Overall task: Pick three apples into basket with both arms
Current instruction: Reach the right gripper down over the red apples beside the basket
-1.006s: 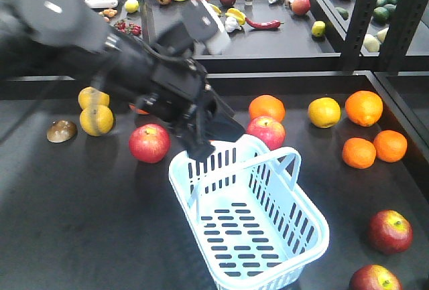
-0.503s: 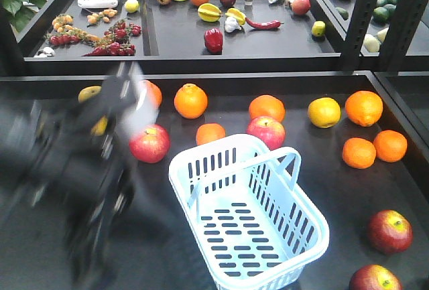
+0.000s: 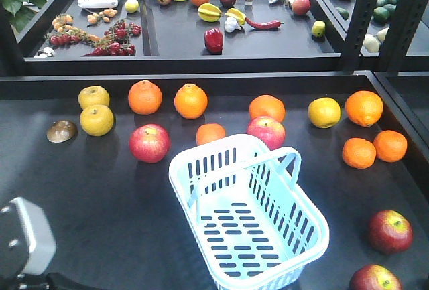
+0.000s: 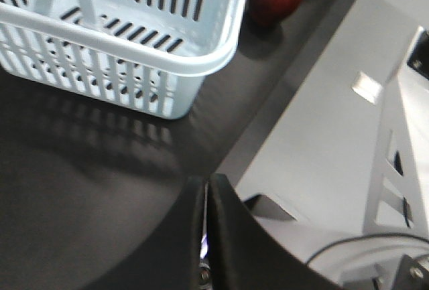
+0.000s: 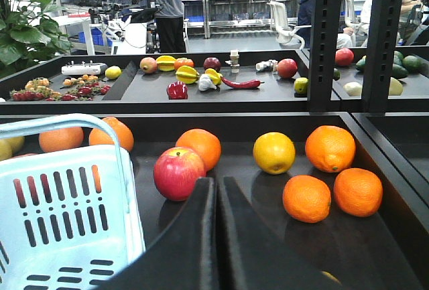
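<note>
Black tabletop (image 3: 100,196) strewn with fruit, trays of produce behind, and the pale blue basket (image 3: 214,163) sits mid-table with nothing in it yet. The left gripper (image 4: 206,186) hangs near the table's front edge, jaws pressed together on nothing. The right gripper (image 5: 216,186) is the same, fingers closed and empty, looking past the basket at a pinkish apple (image 5: 179,173). Right fruit, it counts! Other targets I can find are two dark red ones at the near right, the upper apple (image 3: 390,231) and the lower apple (image 3: 375,278), both apart from the basket. Looks like the first reach is due: spread the jaws before descending, straddle the widest part from above, and lift clear of the rim.
</note>
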`<state>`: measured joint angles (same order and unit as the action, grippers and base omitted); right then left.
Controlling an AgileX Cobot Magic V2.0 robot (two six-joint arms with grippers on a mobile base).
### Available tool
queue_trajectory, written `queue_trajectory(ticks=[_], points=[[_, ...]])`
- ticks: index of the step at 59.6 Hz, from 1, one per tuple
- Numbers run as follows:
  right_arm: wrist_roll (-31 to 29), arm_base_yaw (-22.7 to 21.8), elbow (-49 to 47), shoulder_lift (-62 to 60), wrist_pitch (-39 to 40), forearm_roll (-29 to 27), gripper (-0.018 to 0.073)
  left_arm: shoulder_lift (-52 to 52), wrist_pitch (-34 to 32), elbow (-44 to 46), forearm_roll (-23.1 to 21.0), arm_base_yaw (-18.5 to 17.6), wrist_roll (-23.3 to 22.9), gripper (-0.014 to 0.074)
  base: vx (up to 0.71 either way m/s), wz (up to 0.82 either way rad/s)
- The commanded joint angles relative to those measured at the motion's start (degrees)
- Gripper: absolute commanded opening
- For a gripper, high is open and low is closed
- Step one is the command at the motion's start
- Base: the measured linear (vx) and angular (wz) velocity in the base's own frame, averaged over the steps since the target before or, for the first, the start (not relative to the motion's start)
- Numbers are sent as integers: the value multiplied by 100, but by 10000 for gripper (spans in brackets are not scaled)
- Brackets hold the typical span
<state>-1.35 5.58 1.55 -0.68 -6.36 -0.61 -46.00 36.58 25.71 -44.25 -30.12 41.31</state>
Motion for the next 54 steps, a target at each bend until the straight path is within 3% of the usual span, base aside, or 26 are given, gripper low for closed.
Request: queue_trajectory(ticks=[1, 17, 26, 34, 44, 54], points=[[-14, -43, 82, -68, 413, 13, -8, 211, -615, 0, -295, -25, -29, -8, 0, 0], [211, -43, 82, -68, 516, -197, -8, 240, -1006, -24, -295, -25, -29, -7, 0, 0], [1750, -43, 82, -68, 829, -1959, -8, 240, -963, -24, -295, -25, -29, -7, 0, 0], [2223, -43, 82, -68, 865, -2992, -8, 240, -969, -24, -295, -25, -29, -7, 0, 0], [2013, -4, -120, -68, 440, -2939, -8, 240, -969, -24, -295, -25, -29, -7, 0, 0], [1114, 69, -1340, 250, -1128, -2259, -4, 240, -975, -24, -295, -25, -24, -7, 0, 0]])
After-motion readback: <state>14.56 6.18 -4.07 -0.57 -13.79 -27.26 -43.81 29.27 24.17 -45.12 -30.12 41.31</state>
